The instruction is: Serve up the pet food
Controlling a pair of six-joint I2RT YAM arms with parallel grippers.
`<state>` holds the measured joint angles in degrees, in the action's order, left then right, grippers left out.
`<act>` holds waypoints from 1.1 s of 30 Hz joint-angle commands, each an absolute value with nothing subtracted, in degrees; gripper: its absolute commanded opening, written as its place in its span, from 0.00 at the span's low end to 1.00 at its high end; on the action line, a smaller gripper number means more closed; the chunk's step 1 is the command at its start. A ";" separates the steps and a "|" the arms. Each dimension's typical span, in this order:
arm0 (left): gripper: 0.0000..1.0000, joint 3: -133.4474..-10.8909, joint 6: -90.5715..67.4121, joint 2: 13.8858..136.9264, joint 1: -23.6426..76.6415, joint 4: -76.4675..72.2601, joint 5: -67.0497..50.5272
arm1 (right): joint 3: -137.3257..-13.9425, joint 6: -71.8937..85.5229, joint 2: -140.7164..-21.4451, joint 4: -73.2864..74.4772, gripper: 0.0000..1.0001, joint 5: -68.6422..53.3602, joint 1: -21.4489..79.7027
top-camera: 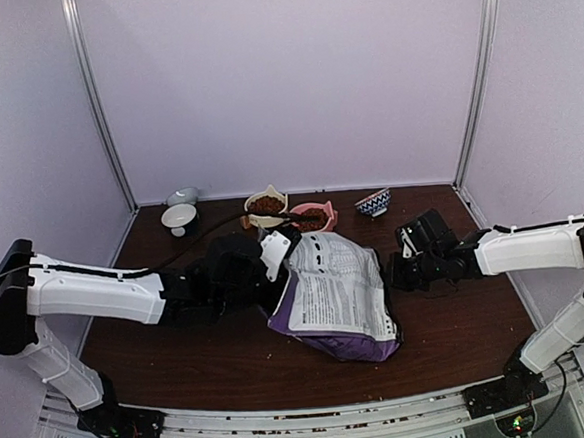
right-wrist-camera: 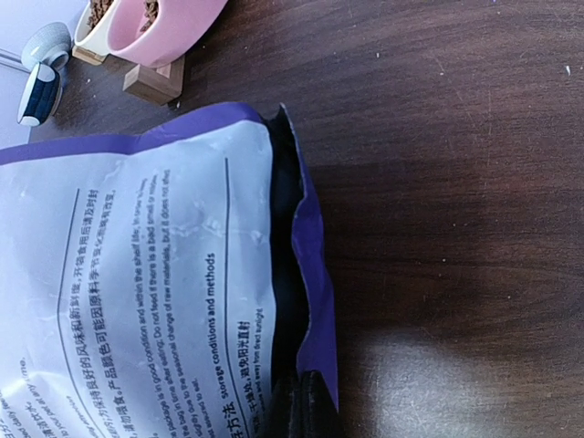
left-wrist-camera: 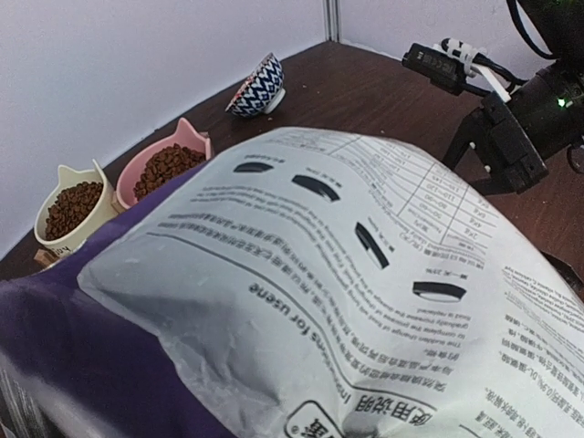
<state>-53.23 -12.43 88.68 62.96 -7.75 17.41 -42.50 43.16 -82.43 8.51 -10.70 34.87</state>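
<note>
Our left fingers [top-camera: 277, 252] meet the purple plastic pet-food bag [top-camera: 338, 296] at frame centre; we cannot tell their grip; right fingers [top-camera: 404, 268] clenched beside its right edge

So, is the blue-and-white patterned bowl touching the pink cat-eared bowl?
Apart. Left wrist view shows bare table between the patterned bowl and the pink bowl.

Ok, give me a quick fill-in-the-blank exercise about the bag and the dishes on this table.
1. The purple bag lies with its ____ label facing up.
2. Kibble fills both cat-eared dishes, the cream bowl and a ____ one.
3. The small white bowl and the grey cup stand in the far ____ corner of the table.
Missing words: white; pink; left.
</note>
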 commanded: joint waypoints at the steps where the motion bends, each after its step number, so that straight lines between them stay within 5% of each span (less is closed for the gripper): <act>1: 0.00 -57.59 -12.37 90.34 62.67 -4.68 16.97 | -43.33 42.60 -83.27 6.54 0.00 -14.08 35.33; 16: 0.00 -64.87 -5.12 95.87 62.49 16.34 -19.00 | -42.86 44.88 -83.76 4.76 0.00 -13.07 35.38; 33: 0.00 -70.83 2.07 101.30 63.32 26.17 -39.12 | -42.62 45.45 -82.87 5.72 0.00 -11.07 35.57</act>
